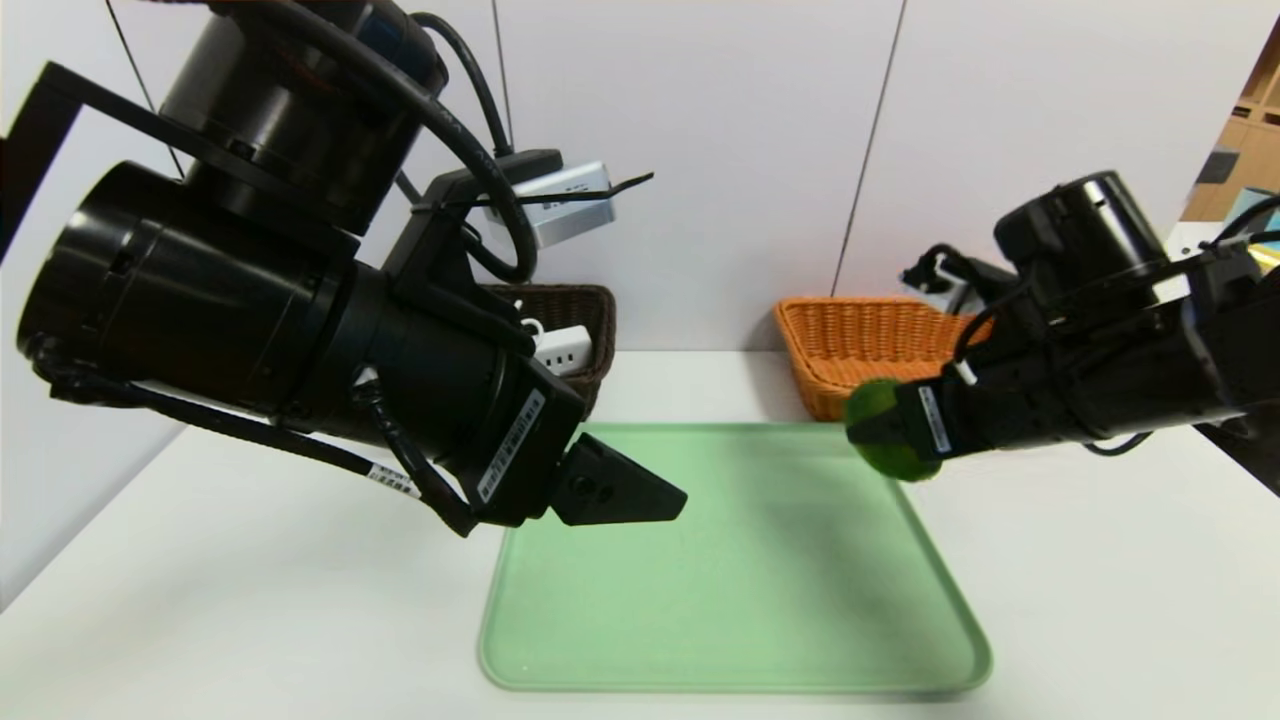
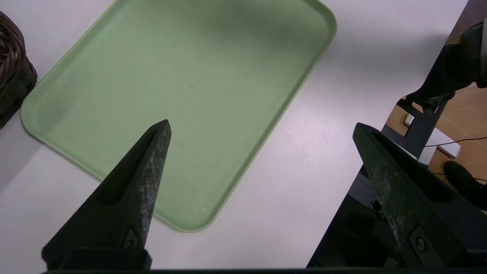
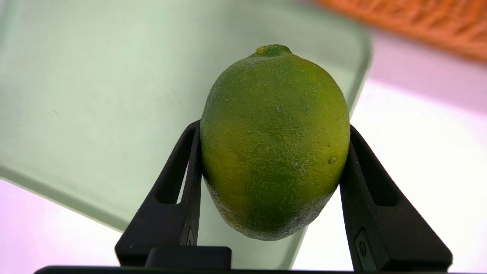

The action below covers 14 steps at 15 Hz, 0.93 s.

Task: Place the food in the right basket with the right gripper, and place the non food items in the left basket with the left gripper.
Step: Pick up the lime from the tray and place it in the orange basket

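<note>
My right gripper (image 3: 270, 179) grasps a green, pebbly-skinned lime (image 3: 274, 144), held in the air above the right edge of the pale green plastic tray (image 1: 740, 600), just in front of the orange wicker basket (image 1: 860, 345). My left gripper (image 2: 262, 182), released and spread wide, hangs over the tray's left side, near the dark brown wicker basket (image 1: 590, 320).

The lime (image 3: 274, 144) is mottled green and yellow-green with a pebbled skin. The tray (image 1: 740, 640) is plain pale green. The right basket (image 1: 860, 345) is orange weave; the left basket (image 1: 585, 310) is dark brown weave holding a white power strip (image 1: 560, 348).
</note>
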Tool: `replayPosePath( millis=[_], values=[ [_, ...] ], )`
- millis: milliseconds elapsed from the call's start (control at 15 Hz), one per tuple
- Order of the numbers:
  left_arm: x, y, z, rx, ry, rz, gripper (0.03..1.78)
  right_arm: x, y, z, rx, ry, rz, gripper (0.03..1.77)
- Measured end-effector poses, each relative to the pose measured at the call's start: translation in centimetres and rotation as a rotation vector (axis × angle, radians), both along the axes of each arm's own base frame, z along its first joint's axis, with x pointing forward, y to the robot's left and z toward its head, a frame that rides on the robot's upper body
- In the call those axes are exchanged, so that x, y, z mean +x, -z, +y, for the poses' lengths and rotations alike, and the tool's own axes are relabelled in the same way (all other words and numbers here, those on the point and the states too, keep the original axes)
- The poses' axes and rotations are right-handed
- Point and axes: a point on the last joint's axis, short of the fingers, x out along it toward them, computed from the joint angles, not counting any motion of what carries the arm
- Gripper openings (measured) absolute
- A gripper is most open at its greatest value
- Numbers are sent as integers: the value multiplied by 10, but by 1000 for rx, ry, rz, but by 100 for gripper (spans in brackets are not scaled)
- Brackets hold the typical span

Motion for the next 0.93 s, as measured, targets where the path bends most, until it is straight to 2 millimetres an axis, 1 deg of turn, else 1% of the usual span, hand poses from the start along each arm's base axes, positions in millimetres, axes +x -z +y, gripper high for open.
replayPosePath(
  millis=[67,200,333,467,667,933],
  values=[
    [0,0,0,0,0,1,169,2,-13,-5,16,17,-46,100],
    [0,1,0,1,0,2,169,10,-30,-15,35,57,-109,100],
    [1,1,-1,4,1,3,169,25,-43,-25,49,107,-161,100],
    [1,2,-2,7,0,4,169,45,-51,-34,69,152,-237,100],
    [2,1,-1,6,-1,1,169,75,-49,-41,67,212,-329,100],
    [2,2,-2,8,-3,4,169,112,-28,-47,-12,332,-321,100]
  ],
)
